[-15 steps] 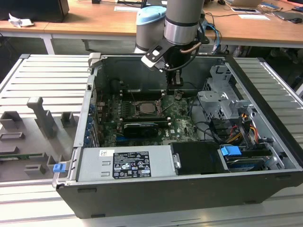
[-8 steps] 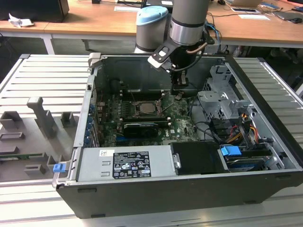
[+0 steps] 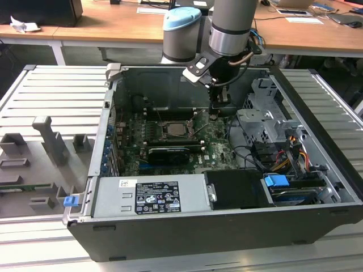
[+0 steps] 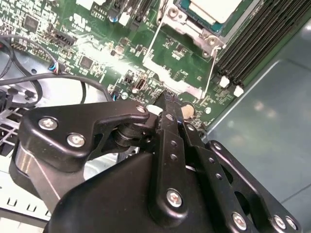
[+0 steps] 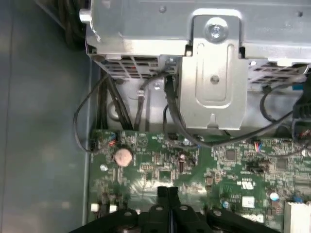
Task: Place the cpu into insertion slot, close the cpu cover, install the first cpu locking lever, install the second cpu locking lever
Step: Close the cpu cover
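The cpu (image 4: 214, 8) is a pale square chip lying in the insertion slot (image 3: 172, 130) on the green board. The silvery cpu cover (image 4: 190, 22) frames it and looks flat over it. Two thin wire locking levers (image 4: 150, 47) (image 4: 214, 68) run from the socket toward my gripper (image 4: 168, 101). In the exterior view my gripper (image 3: 218, 111) hangs just off the socket, on the exterior view's right. Its black fingers are shut together in both wrist views, tips (image 5: 167, 191) close above the board beside the levers' bent silvery end (image 4: 187, 90). I see nothing held between them.
A coin battery (image 5: 123, 156) sits on the board near the fingertips. A grey metal drive cage (image 5: 211, 73) with black cables (image 5: 170, 104) stands beyond. Long black memory slots (image 4: 252, 39) flank the socket. A large grey labelled box (image 3: 150, 195) fills the case front.
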You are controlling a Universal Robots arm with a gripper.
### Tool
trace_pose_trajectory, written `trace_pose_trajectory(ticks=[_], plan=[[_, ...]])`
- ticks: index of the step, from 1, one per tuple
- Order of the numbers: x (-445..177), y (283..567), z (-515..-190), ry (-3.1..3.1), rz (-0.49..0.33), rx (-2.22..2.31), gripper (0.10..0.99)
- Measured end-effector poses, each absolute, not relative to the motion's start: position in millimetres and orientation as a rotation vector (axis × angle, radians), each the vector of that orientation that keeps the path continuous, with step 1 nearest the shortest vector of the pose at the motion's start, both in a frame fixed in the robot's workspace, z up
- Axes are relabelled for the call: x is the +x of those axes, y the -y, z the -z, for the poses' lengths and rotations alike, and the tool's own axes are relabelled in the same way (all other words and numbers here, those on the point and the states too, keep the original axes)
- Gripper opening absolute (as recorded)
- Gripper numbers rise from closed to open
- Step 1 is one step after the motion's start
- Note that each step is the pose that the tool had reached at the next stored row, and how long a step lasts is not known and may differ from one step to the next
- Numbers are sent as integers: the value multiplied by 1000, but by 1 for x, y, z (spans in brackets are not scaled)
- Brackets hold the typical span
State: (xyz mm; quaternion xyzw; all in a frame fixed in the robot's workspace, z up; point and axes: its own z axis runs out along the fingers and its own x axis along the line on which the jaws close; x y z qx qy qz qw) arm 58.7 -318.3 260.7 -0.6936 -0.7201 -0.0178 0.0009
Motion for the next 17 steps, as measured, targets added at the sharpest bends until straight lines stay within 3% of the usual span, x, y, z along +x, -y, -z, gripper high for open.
trace_pose_trajectory(ticks=[17], plan=[[40,318,-250,2261,49,-2173,106]])
